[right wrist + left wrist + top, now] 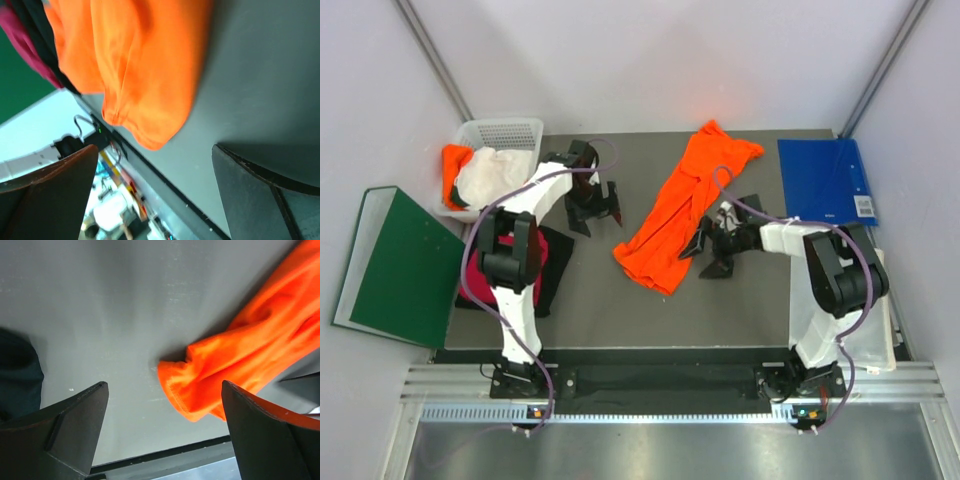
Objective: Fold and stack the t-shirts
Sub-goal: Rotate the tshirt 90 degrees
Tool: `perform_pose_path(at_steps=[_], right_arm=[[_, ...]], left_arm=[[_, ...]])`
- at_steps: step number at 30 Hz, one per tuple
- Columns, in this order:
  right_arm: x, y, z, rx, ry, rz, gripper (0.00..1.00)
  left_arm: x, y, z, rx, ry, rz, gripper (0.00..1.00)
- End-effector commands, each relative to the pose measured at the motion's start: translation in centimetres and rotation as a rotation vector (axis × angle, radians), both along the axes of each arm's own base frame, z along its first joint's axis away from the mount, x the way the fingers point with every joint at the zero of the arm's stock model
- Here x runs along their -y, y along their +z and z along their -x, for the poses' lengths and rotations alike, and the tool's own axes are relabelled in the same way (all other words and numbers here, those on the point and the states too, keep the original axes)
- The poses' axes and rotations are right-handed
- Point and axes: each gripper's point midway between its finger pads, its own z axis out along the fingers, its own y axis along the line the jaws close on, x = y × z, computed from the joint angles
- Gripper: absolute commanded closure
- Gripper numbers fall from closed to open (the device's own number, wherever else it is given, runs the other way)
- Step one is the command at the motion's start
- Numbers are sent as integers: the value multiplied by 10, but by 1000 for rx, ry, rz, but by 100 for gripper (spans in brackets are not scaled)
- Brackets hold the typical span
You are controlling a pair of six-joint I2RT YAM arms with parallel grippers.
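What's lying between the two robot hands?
The orange t-shirt, crumpled on the table, lies between the left gripper and the right gripper. The top view shows it best.

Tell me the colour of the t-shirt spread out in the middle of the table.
The t-shirt is bright orange; it shows best in the top external view.

left arm (512, 262) is hiding pt of pink t-shirt (476, 290) & black t-shirt (556, 264), orange t-shirt (260, 355) is running off left wrist view's edge
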Motion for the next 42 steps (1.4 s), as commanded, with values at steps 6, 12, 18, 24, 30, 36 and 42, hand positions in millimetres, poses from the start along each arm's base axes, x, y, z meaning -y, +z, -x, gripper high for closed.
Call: perform_pose_path(at_steps=[6,12,18,24,30,36,42], right_arm=[[-41,-38,50,-94,64,75,19],[-58,-68,63,-94,104,168,53],[-63,-71,60,-58,108,217,100],[-34,-51,79,-11,146,298,100],[22,-49,125,-66,134,411,100],[71,-50,163,-132,89,517,100],[113,-49,183,-140,22,596,100]], left_arm=[[6,107,5,280,67,122,1],[8,150,20,389,91,198,1],[2,166,36,435,88,201,1],[-1,156,48,416,83,197,1],[4,137,47,372,74,210,1],[13,115,41,302,55,227,1],[26,100,39,262,20,244,1]])
